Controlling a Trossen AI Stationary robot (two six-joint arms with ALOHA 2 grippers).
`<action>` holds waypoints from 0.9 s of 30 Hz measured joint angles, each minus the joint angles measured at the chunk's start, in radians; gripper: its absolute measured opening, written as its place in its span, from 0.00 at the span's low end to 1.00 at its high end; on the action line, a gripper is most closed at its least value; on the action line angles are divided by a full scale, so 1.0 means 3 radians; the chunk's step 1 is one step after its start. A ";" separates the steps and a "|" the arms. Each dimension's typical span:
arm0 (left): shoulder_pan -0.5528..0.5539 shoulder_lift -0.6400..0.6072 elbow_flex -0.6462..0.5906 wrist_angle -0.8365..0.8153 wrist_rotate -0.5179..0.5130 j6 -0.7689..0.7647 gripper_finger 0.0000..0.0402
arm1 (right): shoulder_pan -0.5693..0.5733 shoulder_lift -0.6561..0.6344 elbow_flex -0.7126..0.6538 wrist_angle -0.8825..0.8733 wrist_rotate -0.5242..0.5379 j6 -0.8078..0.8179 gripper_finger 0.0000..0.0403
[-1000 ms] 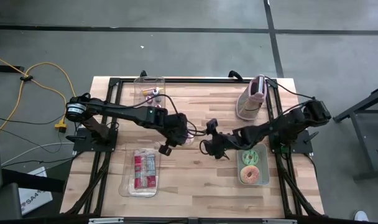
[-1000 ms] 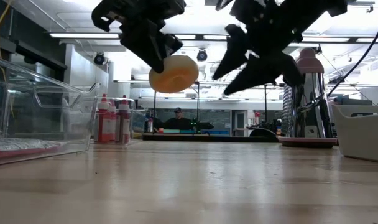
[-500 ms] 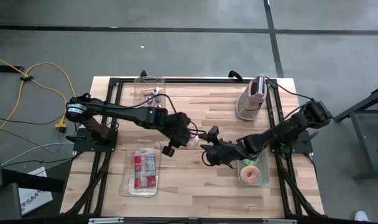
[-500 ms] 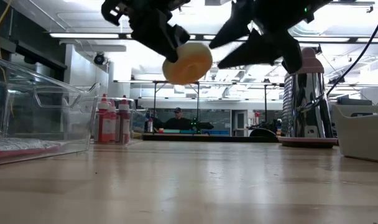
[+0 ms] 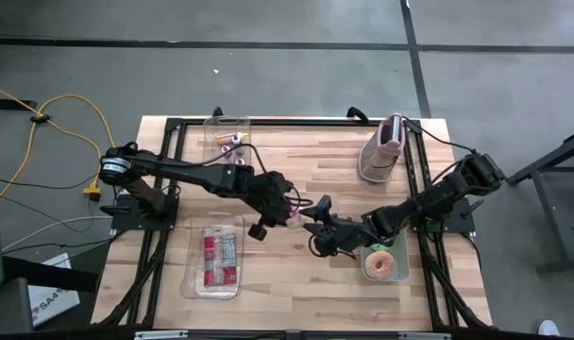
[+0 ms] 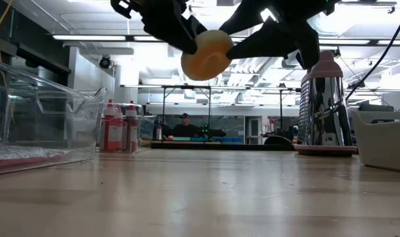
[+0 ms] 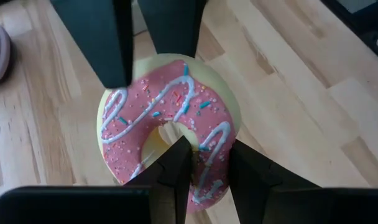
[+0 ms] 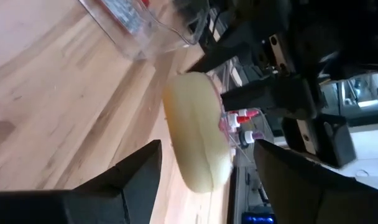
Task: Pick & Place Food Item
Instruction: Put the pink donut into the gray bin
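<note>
High view: near the frame's centre the left gripper (image 5: pixel 285 208) is clamped on a pink-frosted ring doughnut with sprinkles (image 5: pixel 292 213), held clear above the light wooden table (image 5: pixel 296 274). Just right of it, the right gripper (image 5: pixel 312 219) has its fingers spread wide either side of the doughnut, holding nothing.

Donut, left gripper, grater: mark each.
donut (image 7: pixel 170 127), left wrist view, pink icing
left gripper (image 5: pixel 285 203), high view, between the fingertips
grater (image 6: pixel 325 105), low view, metal side
</note>
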 joint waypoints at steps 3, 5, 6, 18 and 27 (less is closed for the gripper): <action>-0.0024 0.0000 0.0000 0.0049 0.0000 0.0000 0.22 | 0.0000 0.0000 0.0000 0.0011 -0.0119 0.0000 0.61; -0.0030 0.0000 0.0000 0.0049 0.0000 0.0000 0.22 | 0.0000 0.0000 0.0000 0.0022 -0.0197 0.0001 0.61; -0.0030 0.0000 0.0000 0.0050 0.0000 0.0000 0.22 | 0.0000 0.0000 0.0000 0.0026 -0.0215 0.0000 0.61; -0.0030 0.0000 0.0000 0.0049 0.0212 -0.0089 0.22 | 0.0010 0.0000 0.0000 0.0029 -0.0281 -0.0170 0.50; -0.0028 0.0000 0.0000 0.0048 0.0214 -0.0112 0.22 | 0.0025 0.0000 0.0000 0.0054 -0.0296 -0.0170 0.35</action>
